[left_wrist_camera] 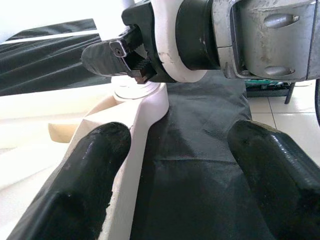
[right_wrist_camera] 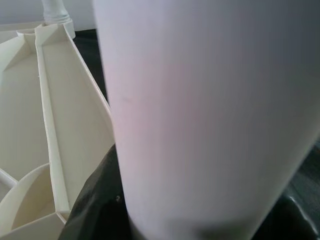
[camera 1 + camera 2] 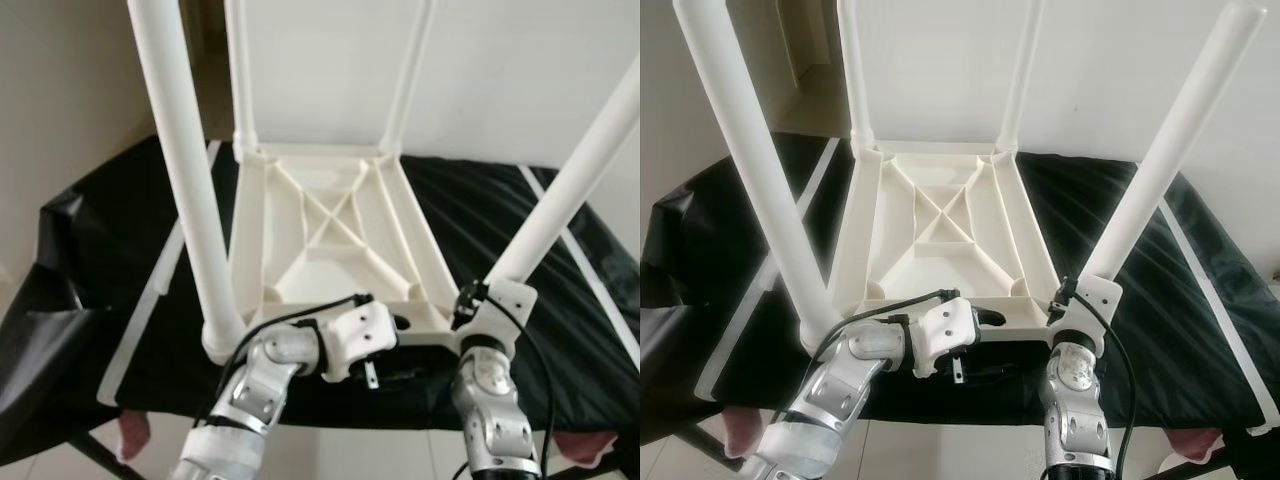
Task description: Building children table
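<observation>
Fitting the last leg [image 3: 1165, 165] into the upturned tabletop [image 3: 940, 230] on the black-draped counter [image 3: 1200, 290]: right gripper [image 1: 131, 56] fingers clamped round its base, left gripper [image 1: 177, 165] fingers spread, empty; next, probably seating it upright.

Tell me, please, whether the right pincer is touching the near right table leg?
Touching. In the left wrist view the right pincer is clamped on the base of the near right table leg, its black finger pressed against the white tube.

Far table legs [image 3: 852, 60] cut off at top — right hand's [image 1: 131, 61] grip seemingly closed, fingertips hidden.
</observation>
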You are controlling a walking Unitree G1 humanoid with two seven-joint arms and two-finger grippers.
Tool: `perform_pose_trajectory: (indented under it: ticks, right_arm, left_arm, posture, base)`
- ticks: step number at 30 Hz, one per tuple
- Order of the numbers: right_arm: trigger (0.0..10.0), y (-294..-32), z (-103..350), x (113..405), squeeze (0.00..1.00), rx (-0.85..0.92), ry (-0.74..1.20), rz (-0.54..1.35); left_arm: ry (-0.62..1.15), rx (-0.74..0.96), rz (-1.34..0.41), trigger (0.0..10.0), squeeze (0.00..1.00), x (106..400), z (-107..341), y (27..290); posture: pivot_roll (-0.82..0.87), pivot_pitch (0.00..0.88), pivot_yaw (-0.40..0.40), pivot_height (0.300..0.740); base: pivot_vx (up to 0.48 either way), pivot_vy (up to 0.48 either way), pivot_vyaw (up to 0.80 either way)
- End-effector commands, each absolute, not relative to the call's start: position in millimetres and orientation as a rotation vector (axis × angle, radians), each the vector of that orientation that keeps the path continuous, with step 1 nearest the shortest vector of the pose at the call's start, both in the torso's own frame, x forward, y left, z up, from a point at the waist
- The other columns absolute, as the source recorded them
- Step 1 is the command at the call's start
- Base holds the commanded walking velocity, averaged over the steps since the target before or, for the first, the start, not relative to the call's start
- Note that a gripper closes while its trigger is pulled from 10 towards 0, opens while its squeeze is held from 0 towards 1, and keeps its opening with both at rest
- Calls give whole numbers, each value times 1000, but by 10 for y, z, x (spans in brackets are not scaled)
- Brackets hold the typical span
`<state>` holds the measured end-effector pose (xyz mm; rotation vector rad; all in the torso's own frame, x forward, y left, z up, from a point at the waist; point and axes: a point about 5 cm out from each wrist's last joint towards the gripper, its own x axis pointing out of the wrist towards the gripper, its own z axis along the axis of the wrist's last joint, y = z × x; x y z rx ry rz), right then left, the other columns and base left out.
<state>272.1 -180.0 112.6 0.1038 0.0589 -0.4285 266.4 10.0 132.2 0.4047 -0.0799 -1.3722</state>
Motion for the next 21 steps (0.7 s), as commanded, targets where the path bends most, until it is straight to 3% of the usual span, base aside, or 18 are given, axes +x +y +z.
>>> perform_pose_trajectory:
  ticks: [1, 11, 12, 21]
  right_arm:
    - [10000, -1796, 951, 2674, 0, 120, 163, -440]
    - [10000, -1798, 985, 2675, 0, 80, 153, -475]
    - [10000, -1802, 988, 2675, 1000, 78, 152, -479]
    - [10000, -1843, 1004, 2660, 1000, 68, 121, -390]
  left_arm:
    - [-100, 381, -1227, 10000, 0, 2712, 1331, 105]
    - [-99, 386, -1223, 10000, 0, 2715, 1337, 122]
    - [-97, 390, -1225, 10000, 0, 2713, 1329, 123]
    - [-105, 400, -1235, 10000, 0, 2720, 1347, 92]
  posture:
    - [-12, 0, -62, 740]
    - [-8, 0, -62, 740]
    - [-8, 0, -62, 740]
    - [-11, 0, -51, 740]
  base:
    - [0, 0, 0]
    - [0, 0, 0]
    - [0, 0, 0]
    - [0, 0, 0]
